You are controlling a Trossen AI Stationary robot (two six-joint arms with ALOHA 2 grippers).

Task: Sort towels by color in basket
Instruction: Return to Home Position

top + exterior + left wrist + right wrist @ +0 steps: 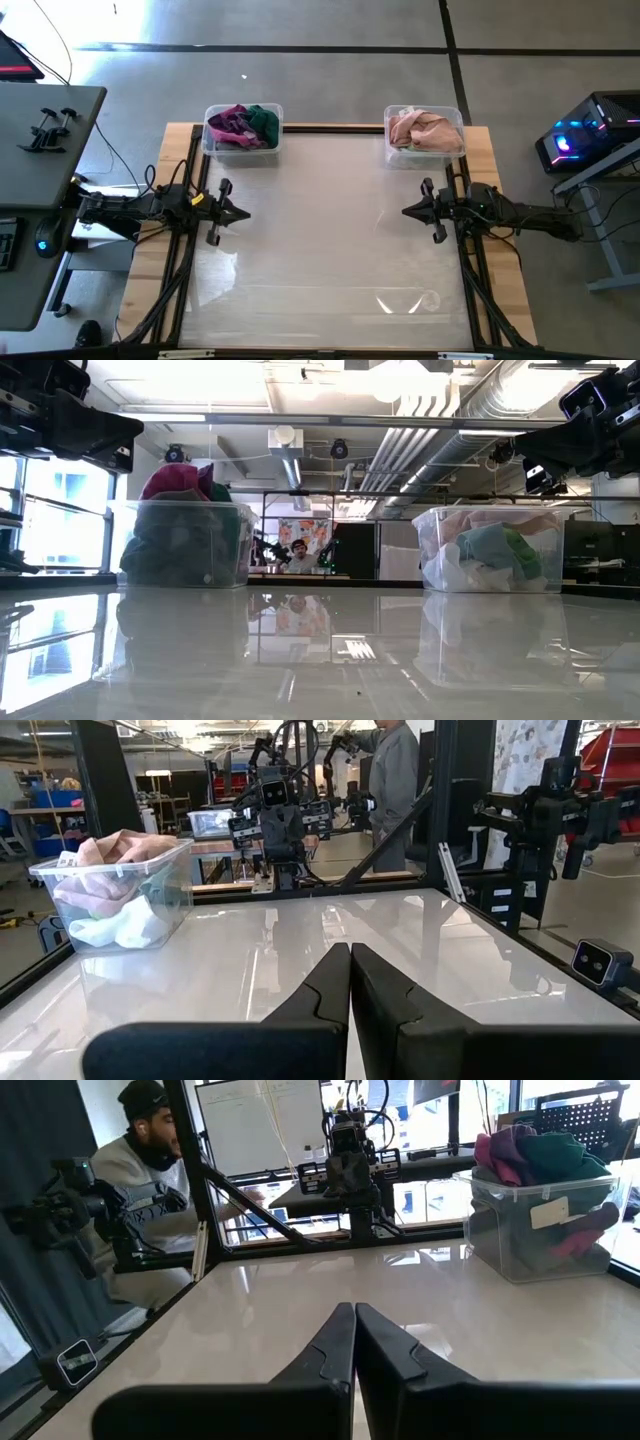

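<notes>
Two clear plastic baskets stand at the table's far edge. The far-left basket [242, 128] holds magenta, purple and dark green towels [540, 1155]. The far-right basket [424, 132] holds peach-pink towels [425, 127] over pale teal and white ones [120, 925]. My left gripper [247, 213] hangs shut above the table's left side, pointing level toward the middle. My right gripper [404, 211] hangs shut above the right side, facing it. Both hold nothing.
The glossy white table top [330, 240] lies bare between the two grippers and toward the near edge. A black frame [330, 128] runs along the far edge. A person [140, 1190] sits beyond the table's left side, and another stands past the right side.
</notes>
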